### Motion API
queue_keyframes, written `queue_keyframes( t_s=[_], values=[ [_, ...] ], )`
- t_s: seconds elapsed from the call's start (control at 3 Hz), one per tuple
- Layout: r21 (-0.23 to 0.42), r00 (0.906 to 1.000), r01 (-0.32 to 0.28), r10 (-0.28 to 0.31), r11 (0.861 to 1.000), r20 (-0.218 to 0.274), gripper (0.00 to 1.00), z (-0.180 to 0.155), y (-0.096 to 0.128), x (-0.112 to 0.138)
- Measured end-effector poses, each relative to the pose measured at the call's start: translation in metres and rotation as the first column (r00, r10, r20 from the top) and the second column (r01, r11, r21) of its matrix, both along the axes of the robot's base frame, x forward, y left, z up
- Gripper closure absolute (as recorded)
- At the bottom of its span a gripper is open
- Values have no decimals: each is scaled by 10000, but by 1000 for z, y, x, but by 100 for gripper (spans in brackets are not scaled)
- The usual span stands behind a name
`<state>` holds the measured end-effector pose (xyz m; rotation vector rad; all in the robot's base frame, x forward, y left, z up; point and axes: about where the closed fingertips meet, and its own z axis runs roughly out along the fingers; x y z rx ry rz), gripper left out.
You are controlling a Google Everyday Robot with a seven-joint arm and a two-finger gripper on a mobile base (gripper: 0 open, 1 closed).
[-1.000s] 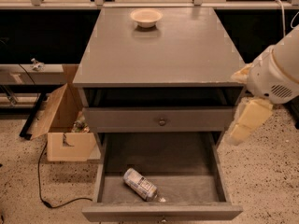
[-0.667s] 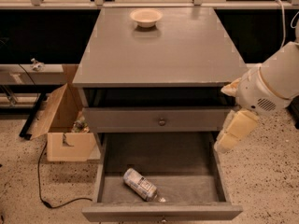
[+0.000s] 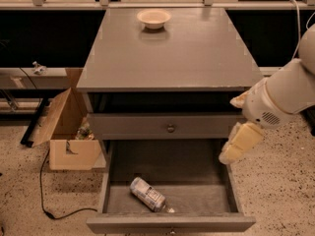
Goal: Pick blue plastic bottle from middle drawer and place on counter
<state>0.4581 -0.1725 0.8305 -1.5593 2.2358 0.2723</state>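
Note:
The blue plastic bottle [image 3: 147, 194] lies on its side near the front of the open middle drawer [image 3: 197, 181], left of centre, with its cap pointing front right. My gripper [image 3: 230, 153] hangs from the white arm [image 3: 283, 97] over the drawer's right wall, well right of the bottle and above it. It holds nothing that I can see. The grey counter [image 3: 167, 53] is the cabinet top above.
A cream bowl [image 3: 154, 17] sits at the back of the counter. A shut drawer front with a round knob [image 3: 171, 128] is above the open drawer. An open cardboard box [image 3: 66, 134] and a black cable [image 3: 44, 200] lie on the floor to the left.
My arm and gripper have moved left and down, from beside the counter's right edge to over the open drawer's right wall. The bottle has not moved.

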Motion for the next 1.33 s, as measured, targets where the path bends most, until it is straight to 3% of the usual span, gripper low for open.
queue_keyframes(
  t_s=[0.33, 0.67, 1.0, 1.33],
  values=[
    [356, 9977, 603, -591, 9975, -325, 0, -63, 12, 12],
    [799, 9876, 1492, -1444, 9856, -621, 0, -145, 38, 27],
    [1218, 9811, 1912, -1858, 9740, -540, 0, -185, 59, 38],
    [2039, 9806, 1954, -1883, 9593, -539, 0, -220, 96, 44]
  ],
)
